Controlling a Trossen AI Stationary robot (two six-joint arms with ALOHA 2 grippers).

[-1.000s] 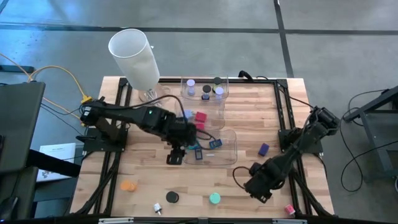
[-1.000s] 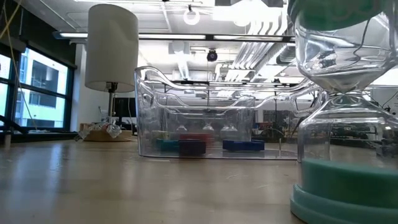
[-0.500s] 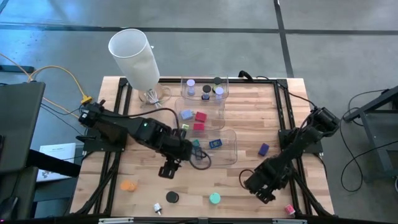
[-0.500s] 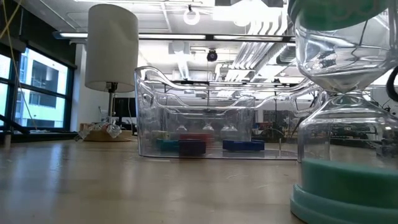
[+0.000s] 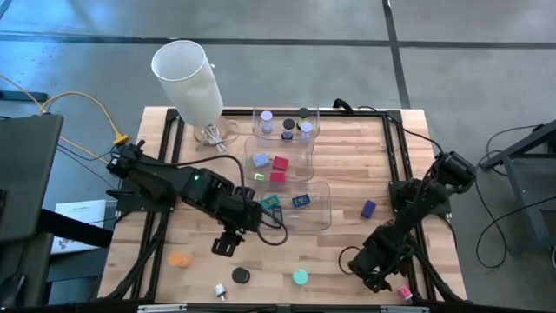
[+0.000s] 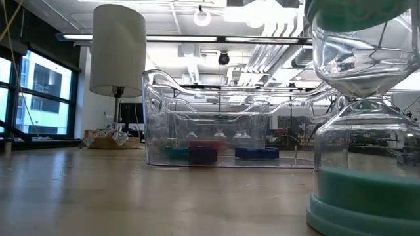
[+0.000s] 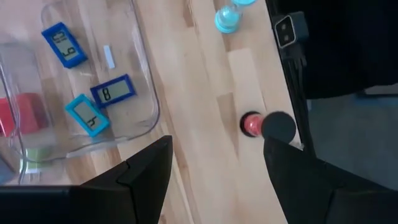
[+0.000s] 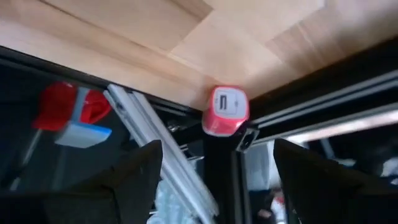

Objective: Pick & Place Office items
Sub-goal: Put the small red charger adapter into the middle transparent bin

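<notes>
Wooden table [image 5: 200,261] under two dark arms. Left gripper [image 5: 225,244] angled down over bare wood beside clear bin [image 5: 323,209], fingers [image 7: 146,171] spread, empty. Right gripper [image 5: 375,280] low at near edge, fingers [image 8: 134,177] apart, empty, facing pink block [image 8: 225,110]. Blue blocks [image 7: 112,92] lie inside bin.

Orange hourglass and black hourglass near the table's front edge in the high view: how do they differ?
The orange hourglass lies left of the left gripper; the black hourglass lies past it, nearer the front edge. The orange one looks a little wider and brighter against the wooden table; the black one is dark and compact. Both lie loose, outside the clear plastic bin.
</notes>
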